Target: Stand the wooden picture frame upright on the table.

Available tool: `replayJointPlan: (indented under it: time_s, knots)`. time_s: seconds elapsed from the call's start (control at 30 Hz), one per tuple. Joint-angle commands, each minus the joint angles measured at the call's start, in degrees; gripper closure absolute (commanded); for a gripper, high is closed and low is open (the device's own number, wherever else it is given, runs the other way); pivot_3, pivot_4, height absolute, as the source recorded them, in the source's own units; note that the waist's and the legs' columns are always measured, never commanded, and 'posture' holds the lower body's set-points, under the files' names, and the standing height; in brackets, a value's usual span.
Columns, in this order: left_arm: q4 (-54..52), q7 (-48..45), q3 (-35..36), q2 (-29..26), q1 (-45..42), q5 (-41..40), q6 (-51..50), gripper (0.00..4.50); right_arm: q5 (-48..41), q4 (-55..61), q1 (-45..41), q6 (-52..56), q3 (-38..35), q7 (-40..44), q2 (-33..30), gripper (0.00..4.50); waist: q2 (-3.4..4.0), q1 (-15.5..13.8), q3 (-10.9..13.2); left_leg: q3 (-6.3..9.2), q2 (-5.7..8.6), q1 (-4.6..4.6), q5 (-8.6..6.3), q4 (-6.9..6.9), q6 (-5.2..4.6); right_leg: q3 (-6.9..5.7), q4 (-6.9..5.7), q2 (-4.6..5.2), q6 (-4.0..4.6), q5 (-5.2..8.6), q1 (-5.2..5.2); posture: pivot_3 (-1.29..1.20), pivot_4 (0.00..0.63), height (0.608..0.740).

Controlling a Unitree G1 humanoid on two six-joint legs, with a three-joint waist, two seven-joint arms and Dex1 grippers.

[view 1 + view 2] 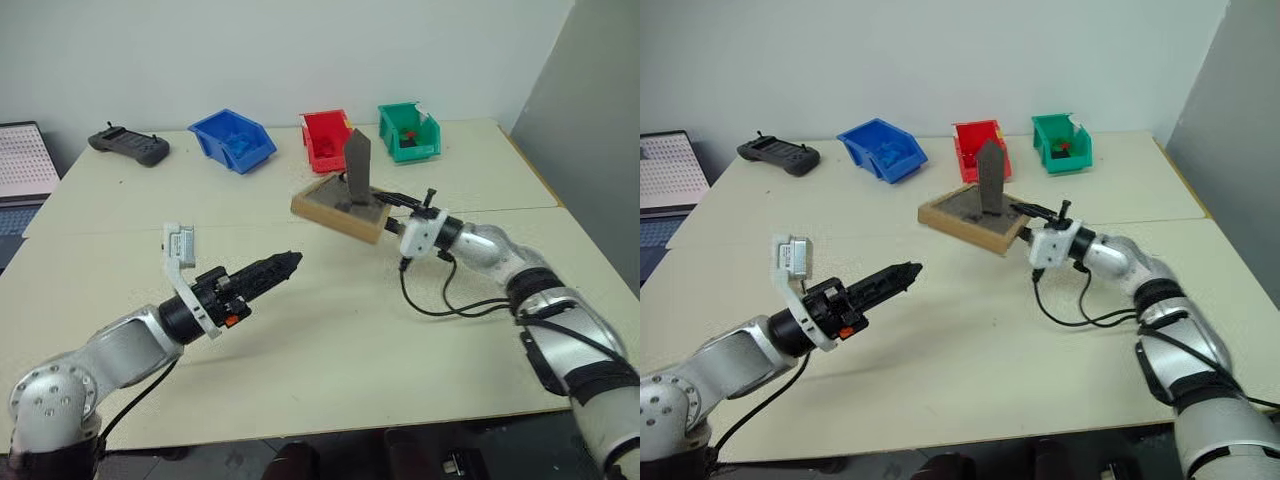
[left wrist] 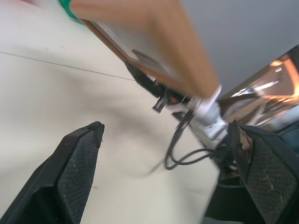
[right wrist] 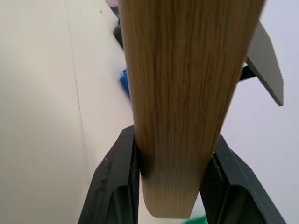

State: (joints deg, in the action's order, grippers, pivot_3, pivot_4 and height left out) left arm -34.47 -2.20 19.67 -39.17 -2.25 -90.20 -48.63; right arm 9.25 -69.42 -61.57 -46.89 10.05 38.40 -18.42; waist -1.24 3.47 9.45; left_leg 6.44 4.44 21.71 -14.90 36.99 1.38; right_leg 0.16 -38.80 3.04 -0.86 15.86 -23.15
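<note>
Frame [image 1: 340, 208] centre of picture, face-down, leg up | my right gripper [image 1: 385, 205] clamped its wood edge | left gripper [image 1: 290, 262] wide, empty | stiff, light; glass likely fragile; grip border

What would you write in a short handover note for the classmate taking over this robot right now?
Left gripper: open, holding nothing, hanging above the table short of the frame.
Right gripper: shut on the edge of the wooden picture frame, holding it face down and about level above the table, with its easel leg sticking up.
Done: frame picked up, leg swung out.
Left: tip the frame upright, set it down on its leg and lower edge, let go.
</note>
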Motion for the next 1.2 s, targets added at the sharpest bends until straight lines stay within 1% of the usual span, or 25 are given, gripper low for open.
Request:
replayJointPlan:
  time_s: [0.03, 0.07, 0.1, 0.13, 0.17, 0.27, 0.33, 0.47, 0.57, 0.6, 0.63, 0.73, 0.8, 0.83, 0.87, 0.93, 1.0, 1.07, 1.17, 1.2]
  knots:
    - [-6.27, -4.20, -1.08, -1.18, 3.06, 17.48, 6.50, 0.00, -15.55, 4.61, -1.87, 24.89, -7.21, 24.79, 3.29, 3.21, 0.03, -0.35, 0.01, 0.00, -0.04, 0.01, -0.01, -0.02, 0.00, -0.06, -0.02, -0.01, 0.01, 0.00, -0.02, 0.00, 0.150, 0.740]
    - [-7.01, -5.88, -2.60, -1.53, 4.59, 23.48, 8.51, 0.00, -17.26, 5.40, -2.31, 31.69, -7.45, 29.98, 4.68, 3.22, 0.04, -0.50, 0.02, 0.00, -0.07, 0.02, -0.02, -0.04, 0.00, -0.08, -0.03, -0.03, 0.02, 0.01, -0.06, 0.00, 0.150, 0.740]
    - [-7.38, -7.36, -3.79, -1.56, 5.87, 28.05, 10.32, 0.00, -18.47, 6.12, -2.57, 36.36, -7.69, 32.94, 5.71, 3.22, 0.06, -0.62, 0.03, 0.00, -0.08, 0.01, -0.02, -0.05, 0.00, -0.08, -0.05, -0.04, 0.04, 0.02, -0.06, 0.00, 0.150, 0.740]
    - [-7.43, -8.40, -4.65, -1.32, 6.66, 30.89, 11.65, 0.00, -19.07, 6.95, -2.52, 39.06, -7.78, 34.45, 6.14, 3.22, 0.08, -0.59, 0.04, 0.00, -0.07, 0.02, -0.04, -0.07, 0.02, -0.07, -0.06, -0.05, 0.05, 0.02, -0.12, 0.00, 0.150, 0.740]
    - [-7.37, -9.26, -5.83, -0.80, 7.74, 34.16, 13.37, 0.00, -19.71, 6.43, -2.96, 42.70, -8.44, 34.53, 7.09, 3.22, 0.10, -0.64, 0.05, -0.07, -0.07, 0.00, -0.06, -0.09, 0.02, 0.01, -0.08, -0.06, 0.06, 0.02, -0.13, 0.00, 0.150, 0.740]
    - [-7.87, -11.52, -9.16, 0.62, 11.19, 42.75, 17.69, 0.00, -19.81, 4.62, -2.75, 48.21, -9.13, 34.52, 9.46, 3.22, 0.10, -0.97, 0.06, -0.08, -0.07, 0.04, -0.15, -0.10, 0.10, 0.03, -0.11, -0.06, 0.06, 0.02, -0.24, 0.00, 0.150, 0.740]
    - [-8.17, -12.51, -10.44, 1.72, 13.05, 45.59, 19.07, 0.00, -19.01, 4.21, -1.84, 49.07, -8.71, 34.79, 10.23, 3.22, 0.10, -1.39, 0.05, -0.08, -0.07, 0.07, -0.32, -0.10, 0.20, 0.03, -0.13, -0.05, 0.05, 0.01, -0.31, 0.00, 0.150, 0.740]
    - [-8.24, -13.72, -11.14, 4.01, 15.54, 48.16, 20.32, 0.00, -17.31, 2.19, -0.75, 50.20, -8.20, 33.76, 10.77, 3.22, 0.10, -1.94, 0.05, -0.12, -0.05, 0.11, -0.39, -0.05, 0.22, 0.07, -0.16, -0.04, 0.02, -0.01, -0.36, 0.00, 0.150, 0.740]
    - [-7.91, -13.63, -10.57, 5.69, 15.87, 47.86, 20.02, 0.00, -16.47, 1.70, -0.25, 49.66, -8.10, 32.11, 10.61, 3.22, 0.09, -1.97, 0.05, -0.12, -0.05, 0.11, -0.39, -0.04, 0.21, 0.07, -0.17, -0.04, -0.01, -0.03, -0.36, 0.00, 0.150, 0.740]
    - [-7.67, -13.32, -9.99, 6.52, 15.52, 46.91, 19.74, 0.00, -16.41, 1.69, -0.06, 49.77, -8.14, 31.97, 10.52, 2.51, 0.09, -1.94, 0.05, -0.12, -0.06, 0.11, -0.40, -0.04, 0.21, 0.06, -0.17, -0.04, -0.01, -0.04, -0.35, 0.00, 0.150, 0.740]
    - [-7.51, -13.17, -9.55, 7.15, 15.24, 46.32, 19.49, 0.00, -16.39, 1.71, 0.07, 49.94, -8.21, 31.95, 10.49, 2.39, 0.09, -1.89, 0.05, -0.14, -0.06, 0.10, -0.40, -0.04, 0.21, 0.07, -0.18, -0.04, -0.01, -0.04, -0.35, 0.00, 0.150, 0.740]
    - [-6.43, -13.79, -8.21, 7.36, 13.38, 45.53, 18.52, 0.00, -15.49, 3.34, 1.61, 48.79, -7.23, 33.32, 9.55, 1.52, 0.08, -1.81, 0.04, -0.13, -0.08, 0.09, -0.40, -0.04, 0.21, 0.05, -0.19, -0.05, -0.01, -0.04, -0.35, 0.00, 0.150, 0.740]
    - [-5.58, -14.39, -7.57, 7.22, 12.53, 45.31, 18.06, 0.00, -14.26, 4.61, 2.93, 46.86, -5.99, 34.06, 8.75, 1.07, 0.07, -1.83, 0.03, -0.11, -0.08, 0.09, -0.39, -0.03, 0.21, 0.01, -0.20, -0.04, -0.01, -0.04, -0.33, 0.00, 0.150, 0.740]
    - [-4.84, -14.62, -6.55, 7.13, 11.77, 43.92, 17.38, 0.00, -13.77, 5.45, 3.70, 46.20, -5.57, 34.35, 8.17, 0.80, 0.07, -1.80, 0.03, -0.13, -0.07, 0.09, -0.40, -0.02, 0.21, 0.02, -0.19, -0.04, -0.02, -0.04, -0.32, 0.00, 0.150, 0.740]
    - [-4.12, -15.19, -5.49, 6.62, 11.00, 42.58, 16.56, 0.00, -13.25, 6.30, 4.46, 45.55, -5.17, 34.57, 7.46, 0.46, 0.07, -1.81, 0.03, -0.14, -0.07, 0.08, -0.40, -0.02, 0.21, 0.04, -0.19, -0.04, -0.02, -0.04, -0.32, 0.00, 0.150, 0.740]
    - [-2.13, -18.34, -3.01, 3.45, 10.02, 40.08, 14.24, 0.00, -12.06, 8.77, 6.37, 44.11, -4.19, 34.96, 5.26, 0.03, 0.06, -1.84, 0.03, -0.12, -0.07, 0.09, -0.39, -0.02, 0.21, 0.01, -0.20, -0.05, -0.02, -0.04, -0.32, 0.00, 0.150, 0.740]
    - [0.97, -21.83, 0.34, -0.72, 8.95, 37.39, 11.33, 0.00, -8.91, 12.34, 9.02, 41.05, -1.65, 35.46, 0.99, 0.03, 0.07, -1.81, 0.03, -0.10, -0.09, 0.10, -0.39, -0.01, 0.21, -0.03, -0.21, -0.05, -0.02, -0.04, -0.32, 0.00, 0.150, 0.740]
    - [4.36, -24.72, 3.22, -4.72, 7.74, 35.86, 8.99, 0.00, -8.41, 16.99, 11.20, 41.62, -1.17, 36.87, -3.07, 0.03, 0.07, -1.94, 0.04, -0.13, -0.07, 0.07, -0.39, -0.02, 0.21, 0.01, -0.20, -0.05, -0.02, -0.04, -0.32, 0.00, 0.150, 0.740]
    - [12.01, -30.74, 6.15, -11.58, 5.27, 36.64, 6.72, 0.00, -12.62, 31.14, 14.75, 50.25, -3.18, 40.37, -9.16, 0.03, 0.07, -2.01, 0.05, -0.02, -0.06, 0.13, -0.40, 0.00, 0.21, -0.13, -0.17, -0.04, -0.03, -0.03, -0.29, 0.00, 0.150, 0.740]
    - [14.31, -32.96, 6.68, -13.72, 4.48, 37.26, 6.43, 0.00, -14.74, 37.15, 15.95, 54.66, -3.97, 41.21, -10.90, 0.03, 0.08, -1.91, 0.05, 0.03, -0.07, 0.16, -0.40, 0.00, 0.21, -0.18, -0.16, -0.04, -0.03, -0.03, -0.30, 0.00, 0.150, 0.740]
